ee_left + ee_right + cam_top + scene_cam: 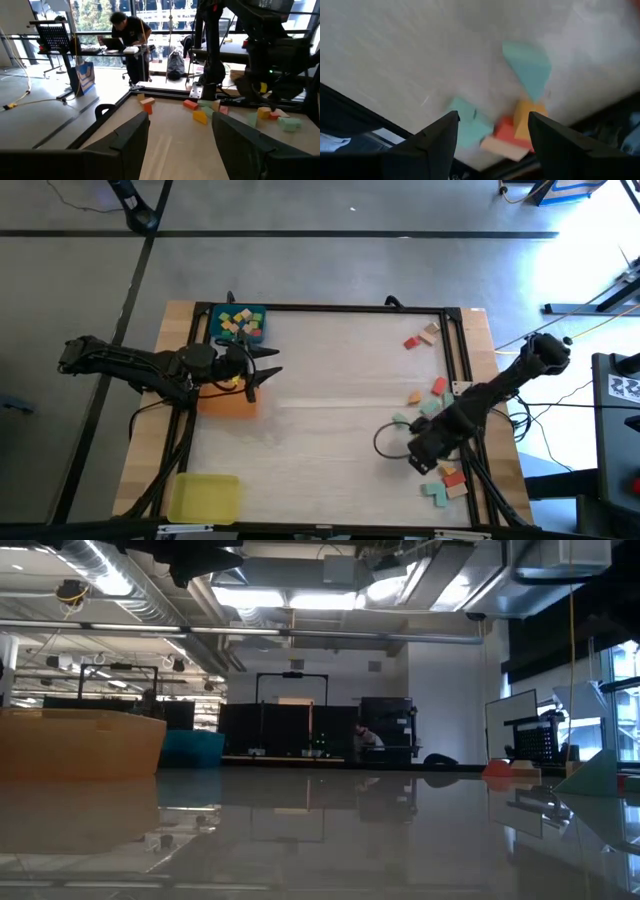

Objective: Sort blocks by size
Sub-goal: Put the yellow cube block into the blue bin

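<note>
Only the blue tray [257, 332] visibly holds blocks [240, 321].

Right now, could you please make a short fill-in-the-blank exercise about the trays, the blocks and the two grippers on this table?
1. The blue tray already holds several small ____.
2. The left gripper hovers with open fingers beside the ____ tray.
3. The tray at the near left corner of the table is ____ in colour.
4. The right gripper is open above a cluster of loose blocks on the table's ____ side.

Missing words: blocks; orange; yellow; right
</note>
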`<state>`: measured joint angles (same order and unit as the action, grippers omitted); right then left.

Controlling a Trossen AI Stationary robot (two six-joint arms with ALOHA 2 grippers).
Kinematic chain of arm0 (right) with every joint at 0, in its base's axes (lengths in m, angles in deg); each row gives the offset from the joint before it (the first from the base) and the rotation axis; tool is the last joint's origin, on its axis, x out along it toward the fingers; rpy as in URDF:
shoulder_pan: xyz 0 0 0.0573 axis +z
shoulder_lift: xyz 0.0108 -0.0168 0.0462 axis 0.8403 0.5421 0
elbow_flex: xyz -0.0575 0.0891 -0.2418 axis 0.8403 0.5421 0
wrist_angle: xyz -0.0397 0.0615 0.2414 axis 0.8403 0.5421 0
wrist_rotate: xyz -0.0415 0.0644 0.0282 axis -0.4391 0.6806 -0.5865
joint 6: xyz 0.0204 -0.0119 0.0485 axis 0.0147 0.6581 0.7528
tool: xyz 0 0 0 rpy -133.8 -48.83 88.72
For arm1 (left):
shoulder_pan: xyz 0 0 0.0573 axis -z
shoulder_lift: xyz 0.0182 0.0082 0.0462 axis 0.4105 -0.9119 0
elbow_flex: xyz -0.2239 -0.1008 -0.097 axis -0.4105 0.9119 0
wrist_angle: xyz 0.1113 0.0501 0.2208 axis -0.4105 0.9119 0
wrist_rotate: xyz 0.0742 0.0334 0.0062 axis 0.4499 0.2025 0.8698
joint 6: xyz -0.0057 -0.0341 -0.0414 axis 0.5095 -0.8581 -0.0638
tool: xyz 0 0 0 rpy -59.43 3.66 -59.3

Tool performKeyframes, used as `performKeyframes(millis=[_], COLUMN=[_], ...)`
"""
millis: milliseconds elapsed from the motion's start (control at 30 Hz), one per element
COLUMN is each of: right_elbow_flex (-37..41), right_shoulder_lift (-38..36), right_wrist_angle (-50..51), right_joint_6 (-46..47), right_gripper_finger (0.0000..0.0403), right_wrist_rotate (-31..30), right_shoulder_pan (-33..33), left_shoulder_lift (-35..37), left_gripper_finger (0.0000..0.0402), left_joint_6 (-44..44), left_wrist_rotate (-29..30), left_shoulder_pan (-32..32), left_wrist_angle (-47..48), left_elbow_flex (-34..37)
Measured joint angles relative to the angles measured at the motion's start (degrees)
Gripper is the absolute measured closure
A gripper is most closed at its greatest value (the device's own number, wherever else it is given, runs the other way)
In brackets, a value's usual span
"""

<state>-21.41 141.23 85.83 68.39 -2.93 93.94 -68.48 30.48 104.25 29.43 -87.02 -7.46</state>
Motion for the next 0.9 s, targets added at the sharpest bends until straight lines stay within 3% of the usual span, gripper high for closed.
performKeyframes(millis=[200, 633, 900], right_elbow_flex=[0.3, 0.5, 6.4], right_shoulder_lift=[2.6, 9.8, 10.9], right_wrist_angle=[0.3, 3.0, -4.6], right_joint_6=[8.5, 6.7, 6.5], right_gripper_finger=[0.0164, 0.0164, 0.0164], right_wrist_rotate=[0.9, 7.3, 10.9], right_shoulder_pan=[5.4, 5.6, 5.6], left_shoulder_lift=[0.0, 0.0, 0.0], left_gripper_finger=[0.0196, 0.0196, 0.0196], left_joint_6=[0.3, 1.7, 1.3], left_wrist_rotate=[0.0, 0.0, 0.0], left_shoulder_pan=[0.0, 0.0, 0.0], left_wrist_angle=[0.1, 0.3, 0.6], left_elbow_flex=[0.0, 0.0, 0.0])
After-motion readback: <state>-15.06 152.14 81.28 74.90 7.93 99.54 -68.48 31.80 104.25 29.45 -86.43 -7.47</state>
